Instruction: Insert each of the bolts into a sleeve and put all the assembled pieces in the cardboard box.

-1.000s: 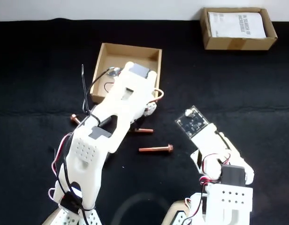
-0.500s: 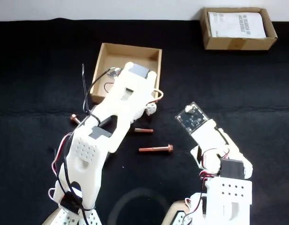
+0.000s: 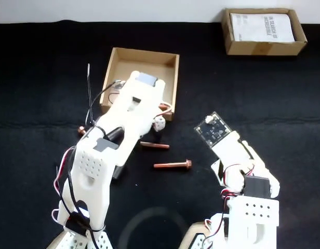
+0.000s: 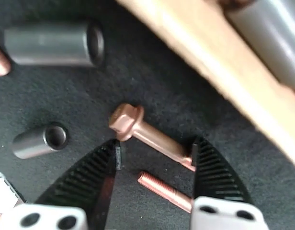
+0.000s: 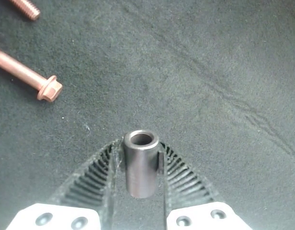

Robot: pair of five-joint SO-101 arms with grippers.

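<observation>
My left tool [image 4: 155,147] stood wide open astride a copper flanged bolt [image 4: 148,137] beside the brown cardboard box [image 4: 224,62]. My right tool [image 5: 141,151] gripped a short dark-grey metal sleeve [image 5: 141,168].

Legible txt: print on white sheet [image 3: 262,27] in far box [image 3: 264,48] reads "IN SEARCH OF INCREDIBLE"

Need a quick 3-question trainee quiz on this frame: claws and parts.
1. True or false: the right claw is shut on a sleeve.
2. The left claw is: A) open over a bolt; B) shut on a bolt; C) shut on a sleeve.
3. Fill in: in the left wrist view, ___ loose sleeves lie on the mat.
Key: 1 true; 2 A; 3 two.
</observation>
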